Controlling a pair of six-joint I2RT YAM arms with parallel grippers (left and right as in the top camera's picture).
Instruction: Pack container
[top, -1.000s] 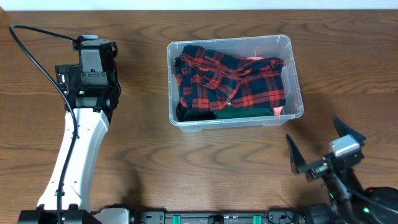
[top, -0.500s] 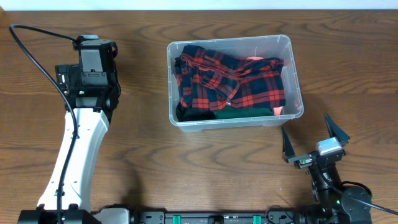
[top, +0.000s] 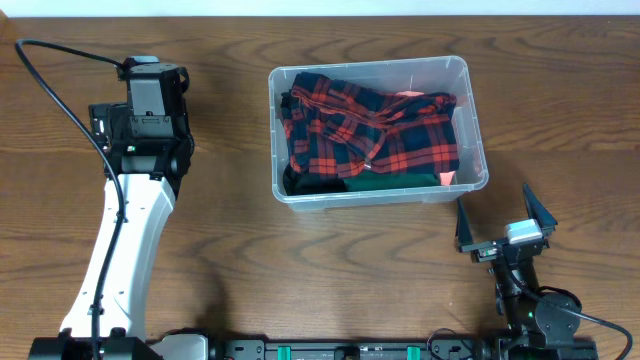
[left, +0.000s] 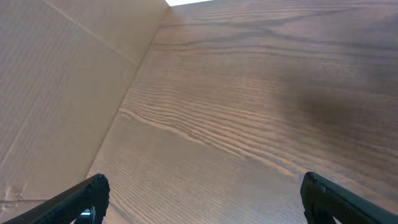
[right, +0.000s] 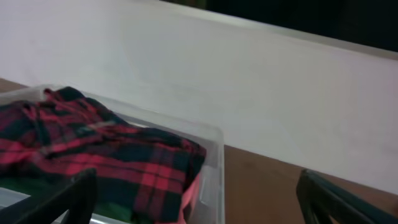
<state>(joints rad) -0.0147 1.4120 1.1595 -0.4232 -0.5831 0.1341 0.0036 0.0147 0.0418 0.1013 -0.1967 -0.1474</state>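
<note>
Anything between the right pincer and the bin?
Nothing visible. The open right pincer sits just off the bin's near right corner, with only bare table between them. The plaid shirt lies inside the bin, not in the path.

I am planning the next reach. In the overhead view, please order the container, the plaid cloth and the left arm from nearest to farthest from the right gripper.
1. container, its right corner just ahead of the right gripper.
2. plaid cloth, inside the container.
3. left arm, far across on the left side.
</note>
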